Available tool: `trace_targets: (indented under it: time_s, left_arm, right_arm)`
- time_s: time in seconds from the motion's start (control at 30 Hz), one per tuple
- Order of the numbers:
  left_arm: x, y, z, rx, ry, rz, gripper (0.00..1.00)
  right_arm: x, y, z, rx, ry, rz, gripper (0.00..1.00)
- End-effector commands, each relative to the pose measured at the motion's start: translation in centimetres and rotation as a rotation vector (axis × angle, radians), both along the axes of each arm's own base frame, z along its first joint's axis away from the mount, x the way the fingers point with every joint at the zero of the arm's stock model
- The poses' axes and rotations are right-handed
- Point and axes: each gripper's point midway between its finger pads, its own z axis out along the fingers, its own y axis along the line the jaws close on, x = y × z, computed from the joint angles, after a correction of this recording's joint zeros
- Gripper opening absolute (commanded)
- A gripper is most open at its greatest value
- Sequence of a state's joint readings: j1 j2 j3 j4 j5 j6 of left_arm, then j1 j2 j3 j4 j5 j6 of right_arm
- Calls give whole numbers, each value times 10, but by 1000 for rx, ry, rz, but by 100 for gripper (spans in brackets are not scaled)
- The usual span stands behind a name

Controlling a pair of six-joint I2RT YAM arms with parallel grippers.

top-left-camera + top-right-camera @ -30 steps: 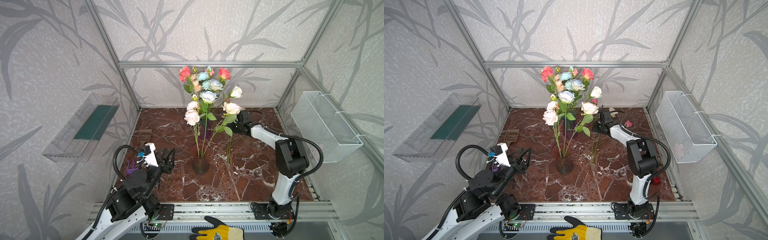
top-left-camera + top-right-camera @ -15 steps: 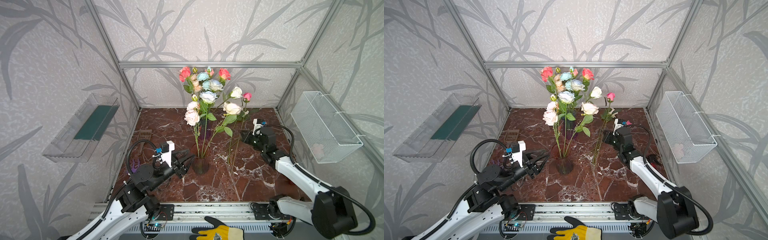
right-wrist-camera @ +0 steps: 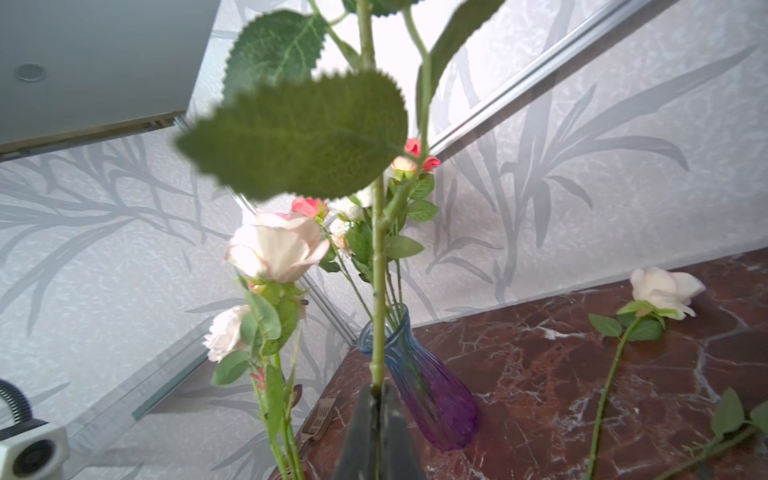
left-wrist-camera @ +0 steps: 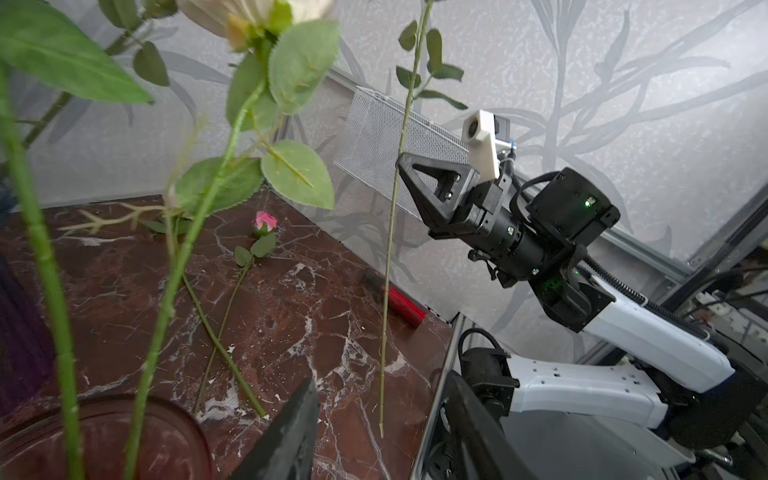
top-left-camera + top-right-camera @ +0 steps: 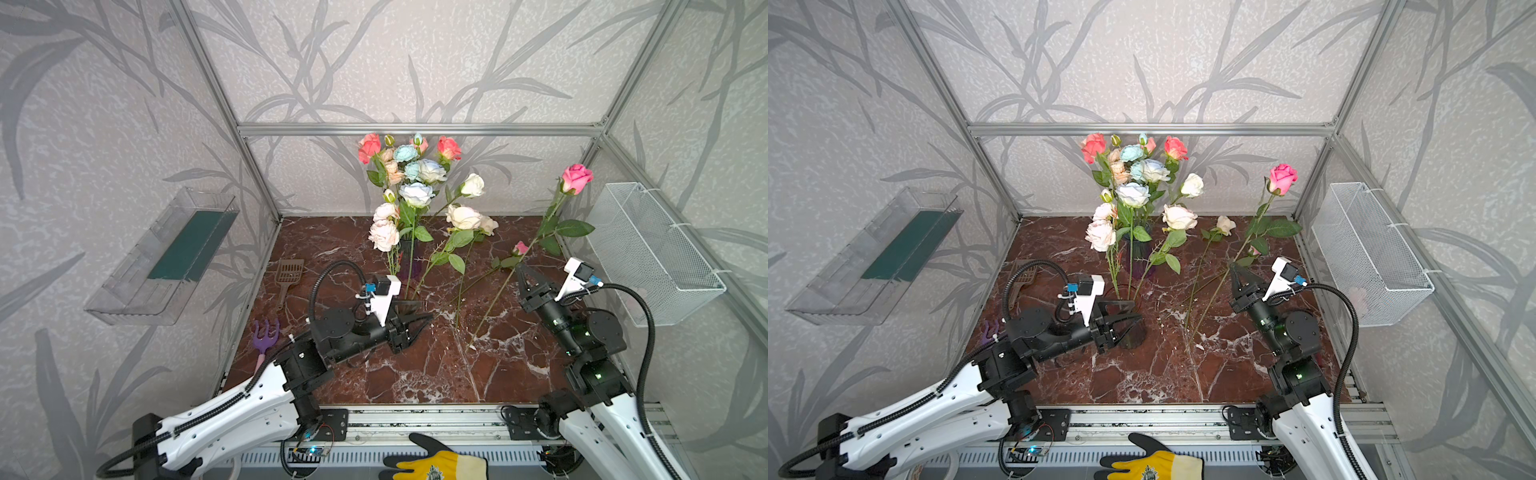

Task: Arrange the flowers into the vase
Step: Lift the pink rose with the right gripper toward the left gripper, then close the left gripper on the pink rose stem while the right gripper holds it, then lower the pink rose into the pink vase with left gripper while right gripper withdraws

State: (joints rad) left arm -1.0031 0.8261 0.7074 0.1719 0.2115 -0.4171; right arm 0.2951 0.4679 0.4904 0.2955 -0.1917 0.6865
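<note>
My right gripper [image 5: 521,272] [image 5: 1235,270] [image 3: 377,390] is shut on the thin green stem of a pink rose [image 5: 577,178] [image 5: 1282,178]. It holds the rose upright at the right side, and the stem's lower end [image 4: 381,415] hangs just above the table. Several flowers [image 5: 411,174] stand in a blue-purple vase [image 3: 432,395] and in a clear glass vase [image 5: 1129,332] [image 4: 104,407] in front of it. My left gripper [image 5: 422,316] [image 5: 1136,313] [image 4: 374,436] is open, empty, right beside the glass vase. A cream rose [image 5: 488,224] [image 3: 665,291] and a pink bud [image 5: 519,248] [image 4: 264,220] lie on the table.
A wire basket [image 5: 648,249] hangs on the right wall and a clear shelf [image 5: 166,257] on the left wall. A brown scoop [image 5: 289,274] and a purple fork [image 5: 265,336] lie at the table's left edge. A yellow glove [image 5: 436,465] lies on the front rail.
My right arm has drawn back from the far flowers and raised the pink rose upright at the right. My left gripper has moved rightward to the glass vase.
</note>
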Motion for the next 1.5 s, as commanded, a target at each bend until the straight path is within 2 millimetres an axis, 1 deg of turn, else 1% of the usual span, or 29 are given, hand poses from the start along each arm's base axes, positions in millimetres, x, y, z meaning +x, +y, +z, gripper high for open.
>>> trace_targets:
  time_s: [0.0, 0.13, 0.23, 0.3, 0.37, 0.5, 0.6, 0.67, 0.73, 0.8, 0.87, 0.93, 0.97, 1.07, 1.1, 1.13, 1.17, 1.2, 1.27, 1.3, 1.33, 1.47]
  left_arm:
    - [-1, -21, 30, -31, -85, -27, 55]
    - [2, -52, 34, -1, -92, -66, 58]
    - [0, -76, 39, 13, -116, -100, 58]
    - [-3, -90, 39, 33, -149, -103, 58]
    - [-1, -103, 36, 52, -153, -102, 59]
    - [12, -119, 27, 88, -145, -57, 58]
    - [26, -124, 23, 101, -144, 3, 56]
    - [31, -129, 22, 109, -143, 21, 54]
    - [31, -135, 22, 111, -145, 2, 51]
    - [28, -143, 20, 106, -150, -29, 43]
    - [29, -147, 18, 104, -147, -30, 36]
    - [30, -149, 17, 99, -152, -31, 25]
    - [32, -149, 17, 98, -152, -22, 18]
    - [36, -145, 20, 89, -154, 8, 0]
    - [37, -143, 22, 84, -154, 19, 0]
    - [37, -141, 23, 79, -155, 29, 0]
    - [39, -139, 25, 77, -156, 42, 0]
    - [40, -136, 28, 73, -159, 54, 0]
    - [41, -129, 34, 71, -173, 77, 0]
    - [41, -125, 39, 71, -186, 86, 0]
    - [40, -120, 44, 70, -203, 93, 0]
    - [35, -92, 74, 57, -284, 138, 0]
  right_arm:
    - [-14, 10, 6, 5, -41, 73, 0]
    - [-26, 14, 21, 13, -72, 121, 0]
    - [-35, 20, 32, 37, -99, 169, 0]
    - [-38, 22, 35, 37, -107, 184, 0]
    - [-40, 23, 36, 42, -109, 196, 0]
    - [-46, 28, 38, 41, -119, 236, 0]
    - [-48, 31, 39, 56, -118, 263, 0]
    - [-49, 33, 39, 63, -118, 279, 0]
    - [-50, 34, 38, 66, -116, 289, 0]
    - [-51, 35, 38, 76, -118, 299, 0]
    - [-51, 36, 37, 77, -115, 305, 0]
    - [-51, 37, 37, 75, -115, 307, 0]
    - [-51, 37, 37, 75, -116, 308, 0]
    - [-53, 38, 37, 74, -115, 318, 0]
    - [-53, 39, 37, 71, -113, 322, 1]
    - [-52, 39, 36, 68, -106, 323, 8]
    - [-53, 39, 36, 65, -102, 323, 18]
    - [-54, 39, 36, 62, -104, 325, 31]
    - [-55, 38, 35, 54, -103, 317, 43]
    - [-56, 37, 35, 51, -108, 309, 47]
    - [-57, 35, 36, 48, -112, 299, 49]
    - [-59, 24, 33, 33, -108, 231, 52]
